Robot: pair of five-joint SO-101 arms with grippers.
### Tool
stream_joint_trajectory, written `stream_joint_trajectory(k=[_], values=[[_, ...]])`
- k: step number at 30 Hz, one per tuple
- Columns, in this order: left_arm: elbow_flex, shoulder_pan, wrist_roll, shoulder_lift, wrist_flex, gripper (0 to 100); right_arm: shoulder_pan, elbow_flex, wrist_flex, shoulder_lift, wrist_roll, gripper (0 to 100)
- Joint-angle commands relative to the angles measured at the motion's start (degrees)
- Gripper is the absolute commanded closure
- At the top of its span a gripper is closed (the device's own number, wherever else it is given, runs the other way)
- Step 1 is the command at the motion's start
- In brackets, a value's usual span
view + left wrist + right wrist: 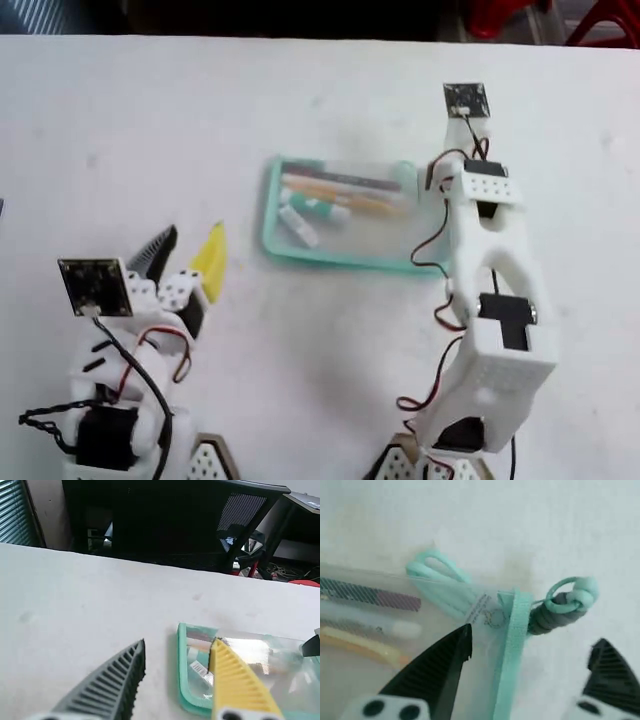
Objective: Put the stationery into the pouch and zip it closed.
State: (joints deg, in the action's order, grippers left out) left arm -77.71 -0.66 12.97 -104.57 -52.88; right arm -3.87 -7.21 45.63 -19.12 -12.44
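A clear pouch [345,213] with a mint-green border lies flat mid-table, with pens and a marker [330,195] inside it. The right arm reaches over the pouch's right end. Its gripper [530,650] is open, black fingers straddling the green edge [512,645] beside the zipper pull [560,605], a grey slider with a mint ring. The left gripper [185,250] rests open on the table to the left of the pouch, one finger grey [117,680], one yellow [235,680], holding nothing. The pouch [240,665] lies just beyond the yellow finger.
The white table [150,120] has bare room to the left of and behind the pouch. A dark office chair [200,525] and a cluttered room lie past the table's far edge.
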Motion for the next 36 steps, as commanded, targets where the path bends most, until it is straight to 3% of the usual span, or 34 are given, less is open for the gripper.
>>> stream_joint_trajectory(k=[1, 3, 6, 9, 12, 16, 20, 25, 36], values=[[0.44, -0.57, 0.26, 0.13, 1.49, 78, -0.75, 1.58, 6.2, 5.67, -1.14, 62.8], [0.44, -0.57, 0.26, 0.13, 1.67, 78, 0.75, 1.58, 7.96, 10.07, 0.53, 72.7], [0.44, -0.57, 0.26, 0.13, 1.76, 78, 6.9, 1.58, 5.41, 15.69, 3.78, 99.8], [0.44, -0.57, 0.18, 0.13, 1.76, 78, 14.73, 1.67, -1.71, 16.57, 4.48, 90.6], [0.44, -0.57, 0.18, 0.13, 1.58, 78, 20.18, 1.32, -11.38, 15.52, 2.73, 98.8], [0.44, -0.57, 0.26, 0.13, 1.49, 78, 22.37, 2.55, -21.58, 9.27, 2.73, 98.5], [0.44, -0.57, 0.26, 0.13, 1.58, 78, 22.2, 9.41, -23.08, -1.19, 2.81, 98.1], [0.44, -0.57, 0.26, 0.13, 1.58, 78, 22.02, 24.97, -15.08, -15.08, 2.81, 98.1], [0.44, -0.57, 0.26, 0.13, 1.58, 78, 23.87, 60.04, 21.67, -35.3, 3.96, 98.1]])
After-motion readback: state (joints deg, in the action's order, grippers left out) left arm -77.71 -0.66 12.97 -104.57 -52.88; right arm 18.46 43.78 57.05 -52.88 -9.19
